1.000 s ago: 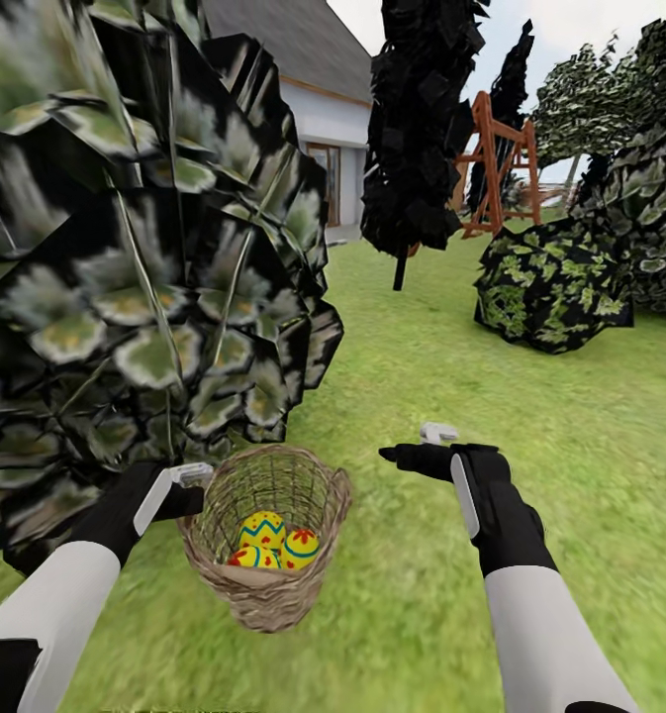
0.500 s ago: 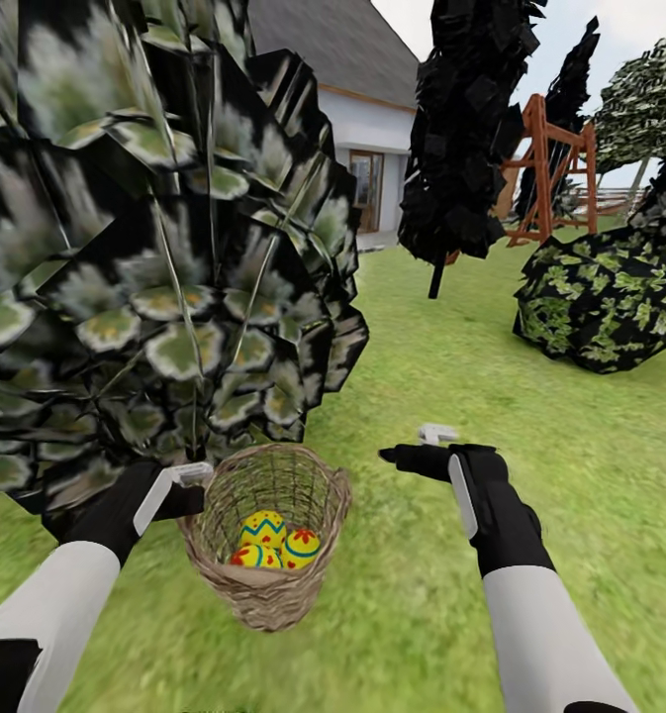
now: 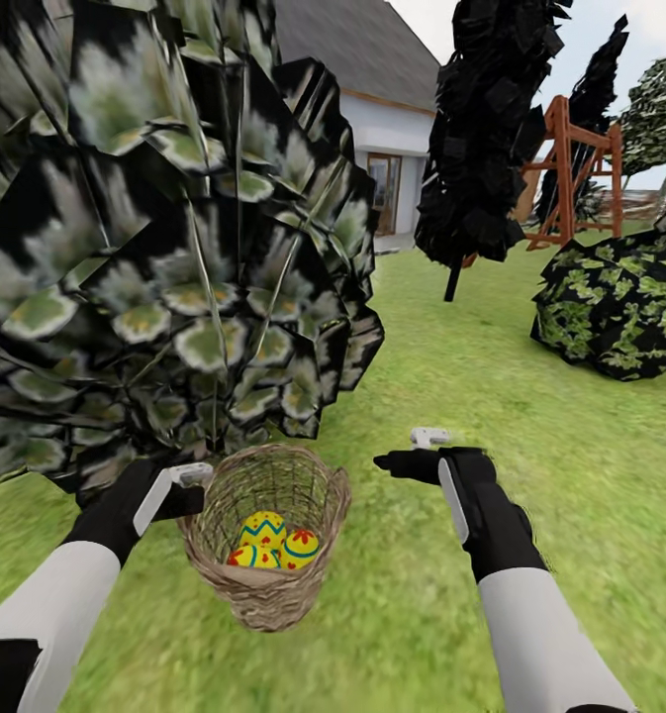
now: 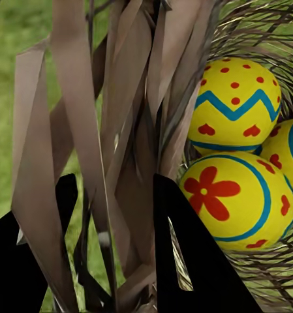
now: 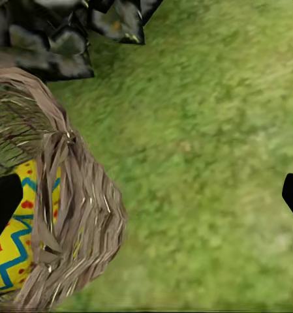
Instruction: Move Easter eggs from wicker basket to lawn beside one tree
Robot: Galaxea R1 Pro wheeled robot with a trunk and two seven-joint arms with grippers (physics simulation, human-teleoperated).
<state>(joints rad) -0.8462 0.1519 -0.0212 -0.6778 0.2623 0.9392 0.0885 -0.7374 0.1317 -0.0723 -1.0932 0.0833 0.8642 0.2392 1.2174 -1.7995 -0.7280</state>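
Evidently carried this way, the round brown wicker basket (image 3: pixel 265 540) hangs from the left gripper (image 3: pixel 189 477), fingers pinching its rim, three yellow painted eggs (image 3: pixel 271 541) inside, right gripper (image 3: pixel 424 448) spread beside it.

Background: white house (image 3: pixel 397 149) with grey roof and glazed door (image 3: pixel 385 191). Dark conifer (image 3: pixel 486 139), red-brown wooden swing frame (image 3: pixel 570 168) and leafy bush (image 3: pixel 615 307) under pale sky.

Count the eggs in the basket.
3, all in the basket: a zigzag egg at the back, a flower egg beside it, a third egg partly hidden in front.
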